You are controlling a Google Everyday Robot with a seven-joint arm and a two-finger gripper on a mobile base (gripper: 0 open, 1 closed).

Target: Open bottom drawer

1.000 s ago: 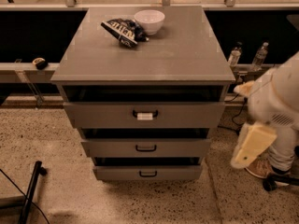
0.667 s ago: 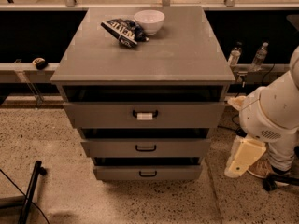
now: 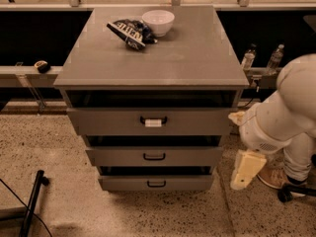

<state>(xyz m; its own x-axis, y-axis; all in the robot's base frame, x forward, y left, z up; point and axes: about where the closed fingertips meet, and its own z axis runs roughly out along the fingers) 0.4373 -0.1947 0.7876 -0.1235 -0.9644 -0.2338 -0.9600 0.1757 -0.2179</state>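
The grey cabinet [image 3: 148,63] has three drawers stacked in front. The bottom drawer [image 3: 123,183] is the narrowest, with a flat grey front and a small black loop handle [image 3: 156,183]; it sits pushed in. Above it is the middle drawer [image 3: 113,156] with a similar handle, and the top drawer [image 3: 108,121] with a white tag on its handle. My gripper [image 3: 246,170], cream-coloured, hangs from the white arm [image 3: 281,112] to the right of the cabinet, level with the lower drawers and apart from them.
A white bowl [image 3: 158,21] and a dark snack bag [image 3: 130,32] lie on the cabinet top. Two bottles [image 3: 248,58] stand on a ledge at the right. A black pole [image 3: 33,196] lies on the speckled floor at the lower left.
The arm has moved left, and the gripper has come closer to the cabinet's lower right side. The drawers have not moved.
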